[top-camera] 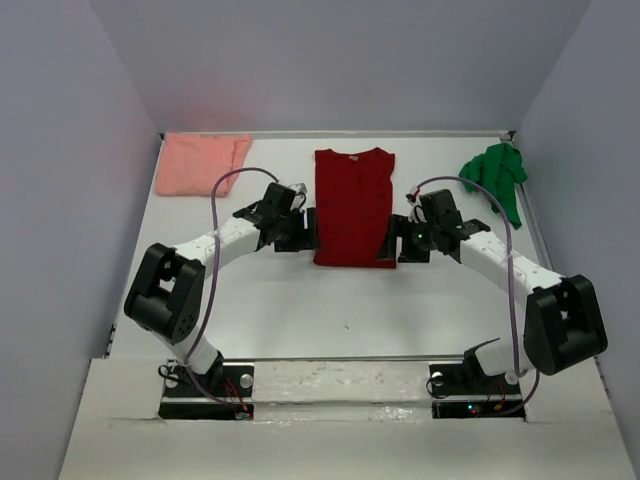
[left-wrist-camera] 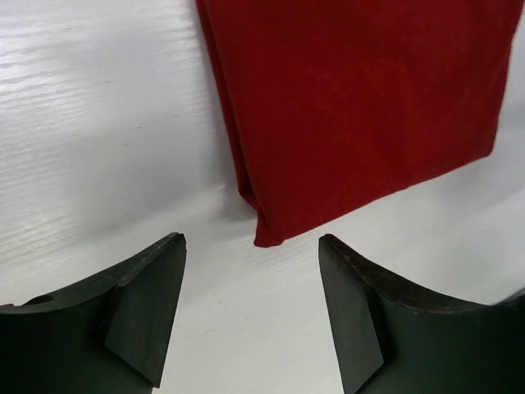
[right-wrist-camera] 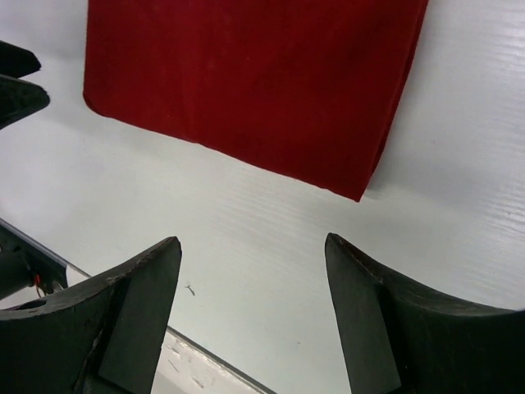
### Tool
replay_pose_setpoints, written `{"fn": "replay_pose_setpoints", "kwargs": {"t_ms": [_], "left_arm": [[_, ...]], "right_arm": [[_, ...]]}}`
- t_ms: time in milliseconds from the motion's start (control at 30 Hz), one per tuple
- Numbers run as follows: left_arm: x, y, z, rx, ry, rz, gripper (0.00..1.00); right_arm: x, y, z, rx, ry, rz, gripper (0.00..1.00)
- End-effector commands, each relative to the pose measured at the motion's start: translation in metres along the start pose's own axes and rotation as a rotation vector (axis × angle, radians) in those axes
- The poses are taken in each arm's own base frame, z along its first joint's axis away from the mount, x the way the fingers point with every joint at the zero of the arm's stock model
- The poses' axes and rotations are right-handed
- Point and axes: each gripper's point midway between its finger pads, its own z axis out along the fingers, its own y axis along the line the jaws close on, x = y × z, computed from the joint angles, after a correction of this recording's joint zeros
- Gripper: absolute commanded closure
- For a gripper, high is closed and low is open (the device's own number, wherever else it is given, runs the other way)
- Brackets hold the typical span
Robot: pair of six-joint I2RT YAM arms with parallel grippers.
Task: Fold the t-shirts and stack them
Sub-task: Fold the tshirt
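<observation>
White table [top-camera: 300, 300] with three t-shirts [top-camera: 352, 205]

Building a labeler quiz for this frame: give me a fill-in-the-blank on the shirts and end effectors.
1. The folded dark red cloth t-shirt lies ___ the left end effector and the right end effector.
2. Both end effectors stand ___, gripping nothing.
3. The crumpled bright green cloth t-shirt sits in the far ___ corner of the white table.
4. The pale salmon pink cloth t-shirt lies in the far ___ corner.
Missing words: between; open; right; left.
</observation>
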Motion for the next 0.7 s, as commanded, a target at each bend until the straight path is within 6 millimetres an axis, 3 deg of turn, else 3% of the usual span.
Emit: {"fn": "replay_pose_setpoints", "kwargs": {"t_ms": [0, 167, 333, 433, 533, 633, 667], "left_arm": [[-0.004, -0.027, -0.002, 0.168, -0.001, -0.017, 0.25], [-0.002, -0.028, 0.002, 0.185, 0.01, -0.027, 0.25], [0.0, -0.021, 0.005, 0.146, 0.024, -0.037, 0.25], [-0.014, -0.007, 0.005, 0.045, -0.036, -0.038, 0.28], [-0.041, -0.01, -0.009, 0.018, -0.13, -0.013, 0.38], [-0.057, -0.009, -0.018, -0.031, -0.165, -0.009, 0.61], [-0.074, -0.015, -0.028, -0.03, -0.216, -0.002, 0.77]], "right_arm": [[-0.006, -0.007, 0.004, 0.019, -0.04, 0.014, 0.24], [-0.015, -0.033, 0.014, 0.082, -0.037, 0.082, 0.24], [-0.025, -0.04, 0.026, 0.101, -0.027, 0.088, 0.24], [-0.041, -0.046, 0.026, 0.151, -0.058, 0.068, 0.29], [-0.066, -0.045, 0.013, 0.208, -0.118, 0.043, 0.49], [-0.081, -0.044, -0.003, 0.261, -0.152, 0.04, 0.71], [-0.096, -0.042, -0.01, 0.278, -0.19, 0.024, 0.76]]}}
